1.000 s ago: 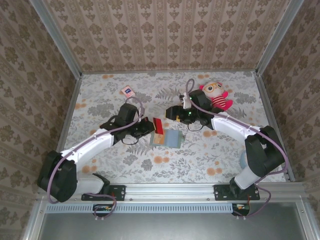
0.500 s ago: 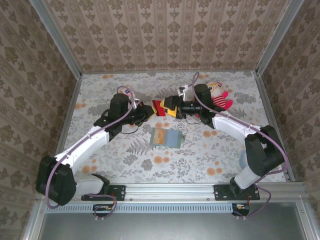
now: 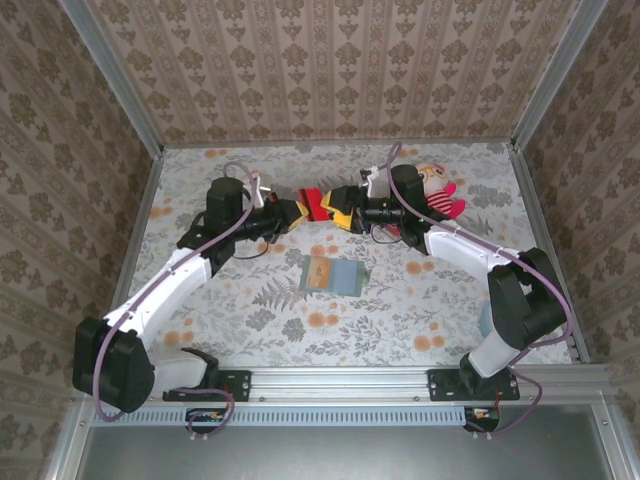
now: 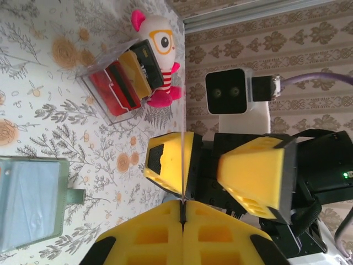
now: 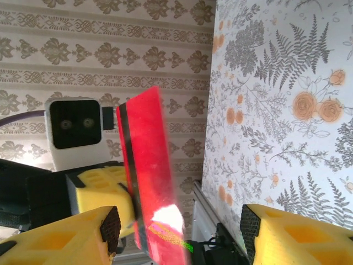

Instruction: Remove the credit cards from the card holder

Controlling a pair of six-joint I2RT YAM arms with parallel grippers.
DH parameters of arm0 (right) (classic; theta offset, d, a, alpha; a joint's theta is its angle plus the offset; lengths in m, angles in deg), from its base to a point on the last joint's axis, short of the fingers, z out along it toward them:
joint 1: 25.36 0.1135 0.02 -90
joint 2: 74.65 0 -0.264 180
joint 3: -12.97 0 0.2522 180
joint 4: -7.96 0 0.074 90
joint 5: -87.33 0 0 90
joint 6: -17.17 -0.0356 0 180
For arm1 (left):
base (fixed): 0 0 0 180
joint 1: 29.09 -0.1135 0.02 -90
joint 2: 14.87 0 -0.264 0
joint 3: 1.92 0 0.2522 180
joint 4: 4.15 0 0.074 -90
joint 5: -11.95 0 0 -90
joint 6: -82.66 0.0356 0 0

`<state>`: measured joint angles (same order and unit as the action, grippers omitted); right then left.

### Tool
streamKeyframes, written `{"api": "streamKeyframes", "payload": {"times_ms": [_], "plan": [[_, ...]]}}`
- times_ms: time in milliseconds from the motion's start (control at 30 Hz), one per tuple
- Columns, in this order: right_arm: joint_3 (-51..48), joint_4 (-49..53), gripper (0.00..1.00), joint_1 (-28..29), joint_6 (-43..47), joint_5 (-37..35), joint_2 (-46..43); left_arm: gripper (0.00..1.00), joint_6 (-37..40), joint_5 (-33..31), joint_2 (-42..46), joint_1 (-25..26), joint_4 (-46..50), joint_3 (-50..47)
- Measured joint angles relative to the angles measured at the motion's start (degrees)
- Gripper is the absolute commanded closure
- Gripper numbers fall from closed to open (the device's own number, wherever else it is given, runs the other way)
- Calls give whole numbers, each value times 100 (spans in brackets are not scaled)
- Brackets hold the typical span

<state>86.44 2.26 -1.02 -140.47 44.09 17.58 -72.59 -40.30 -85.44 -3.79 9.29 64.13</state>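
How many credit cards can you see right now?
2. A red card is pinched in the left fingers, raised between both arms. A yellow-orange card sits at the left end of the card holder. Others may be hidden inside.

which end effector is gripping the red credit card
The left end effector, shut on the red credit card; the right end effector stands open around it.

- The credit card [image 5: 148, 182], centre of the right wrist view: stiff red plastic, glossy, with a bright patch of glare.
- The card holder [image 4: 30, 204], lower left of the left wrist view: soft and matt grey-green, perhaps cloth or leatherette.
- The right gripper [image 4: 208, 187]: fingers [image 4: 253, 171] of matt yellow plastic.
- The table [image 3: 440, 300]: matt floral-printed covering.
- The toy [image 3: 437, 190]: plush cloth.
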Motion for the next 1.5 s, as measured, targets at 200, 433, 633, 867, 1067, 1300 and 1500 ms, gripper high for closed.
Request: {"api": "streamKeyframes", "payload": {"times_ms": [200,433,633,867,1067,1300,1500], "plan": [[221,83,47,-20,35,219,11,100,42,-24,199,-31,-129,-57],[361,83,49,-20,9,625,9,100,-81,-42,273,-26,-420,-273],[372,-74,65,9,-166,791,9,100,-210,-35,280,-26,-586,-284],[391,-170,93,50,-282,765,11,98,-317,85,280,-59,-695,-280],[533,52,100,39,-9,643,15,55,-105,129,173,-120,-131,-24],[1198,2214,100,-254,2334,-380,13,20,957,-354,114,-568,1539,529],[1606,3834,100,-396,4835,-1956,13,5,1657,-708,-118,-1080,2345,481]]}}
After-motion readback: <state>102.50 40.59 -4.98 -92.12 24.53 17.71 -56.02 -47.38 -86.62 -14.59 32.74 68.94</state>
